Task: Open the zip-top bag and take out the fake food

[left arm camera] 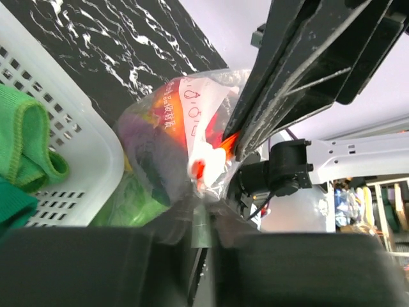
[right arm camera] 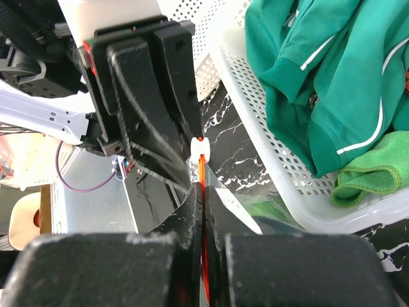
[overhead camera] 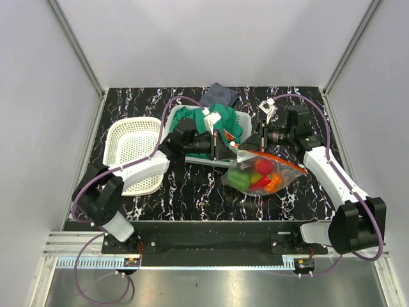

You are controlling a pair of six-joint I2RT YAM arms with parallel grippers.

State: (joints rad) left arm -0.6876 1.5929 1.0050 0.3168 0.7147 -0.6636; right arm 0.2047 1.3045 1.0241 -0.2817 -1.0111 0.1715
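1. Jaws meet tip to tip at the mouth of the zip-top bag point(overhead camera: 248, 160), the left jaws coming in from the left edge of the desk point(overhead camera: 192, 192) and the right jaws from the right edge.
2. The right jaws are pressed fully together on the orange-red zip strip point(right arm camera: 203, 182), which shows in the right wrist view as a thin line running between them.
3. The left jaws stand narrow and pinch the clear film of the mouth. A small white piece point(right arm camera: 200, 148) at the end of the strip sits at their tips.
4. The bag lies right of the desk's centre. Its gripped end is toward the far edge and its body slopes toward the near right corner. Whether the body rests on the desk cannot be told.
5. The fake food is inside the bag:
   - a red round fruit point(overhead camera: 262, 166)
   - a long red chili point(overhead camera: 261, 183)
   - an orange piece point(overhead camera: 275, 181)
   - a green piece point(overhead camera: 238, 178)
6. A white perforated basket point(overhead camera: 241, 119) stands just beyond the bag, toward the far edge. It holds a green garment point(overhead camera: 220, 114) and a lime-green cloth point(right arm camera: 370, 179).
7. A second white basket point(overhead camera: 131, 153) stands near the left edge.
8. A dark grey cloth point(overhead camera: 220, 94) lies at the far edge, behind the first basket.
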